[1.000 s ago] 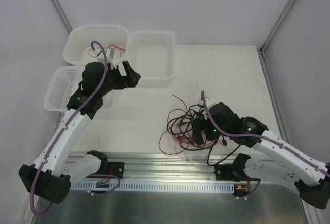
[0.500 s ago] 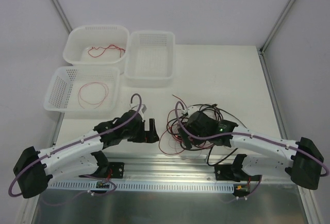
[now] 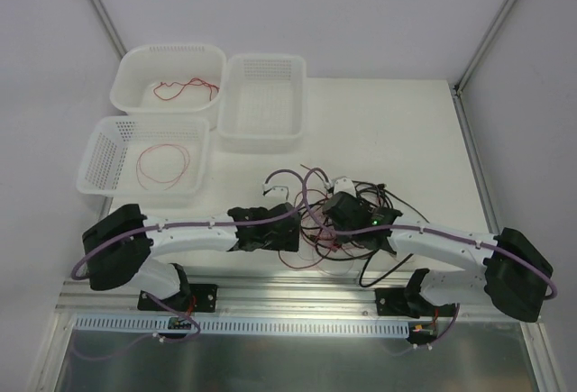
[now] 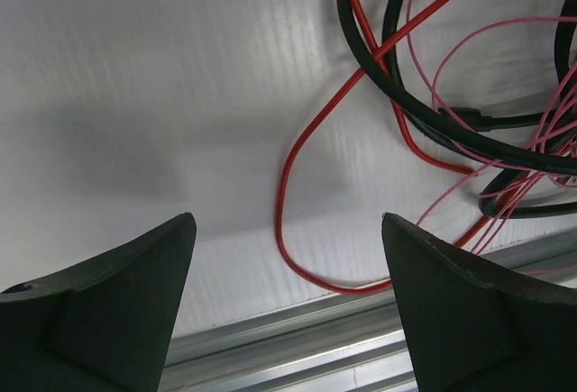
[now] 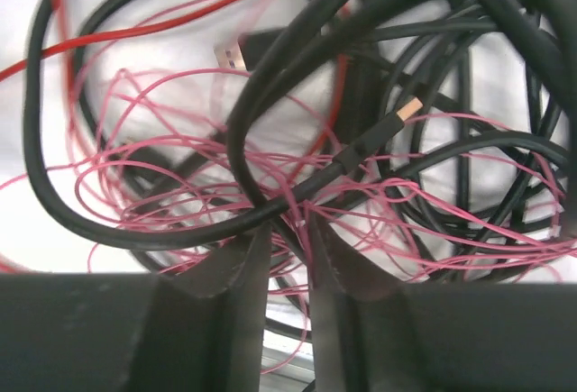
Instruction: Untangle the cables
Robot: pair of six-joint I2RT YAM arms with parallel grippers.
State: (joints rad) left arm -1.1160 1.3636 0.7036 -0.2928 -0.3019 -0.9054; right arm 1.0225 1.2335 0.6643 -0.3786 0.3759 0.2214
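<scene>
The cables [image 3: 365,201] lie tangled at the table's near edge: thick black cables [image 5: 135,230] with small plugs, wound through with thin red and pink wires [image 5: 180,171]. My right gripper [image 3: 328,221] is down in the tangle. Its jaws [image 5: 287,230] stand almost together, with pink wires and a black strand in the narrow gap. My left gripper [image 3: 290,235] is at the tangle's left edge. It is open [image 4: 288,219], low over a loose red wire loop [image 4: 281,230], with nothing between its fingers.
Three white baskets stand at the back left. One basket [image 3: 126,75] holds a red wire [image 3: 185,87], another [image 3: 99,153] a red wire coil [image 3: 162,163], and the third [image 3: 263,140] holds nothing. An aluminium rail [image 3: 297,282] runs along the near edge.
My left arm swung from the back baskets down to the tangle's left edge. My right gripper moved down into the tangle and its jaws closed from wide open.
</scene>
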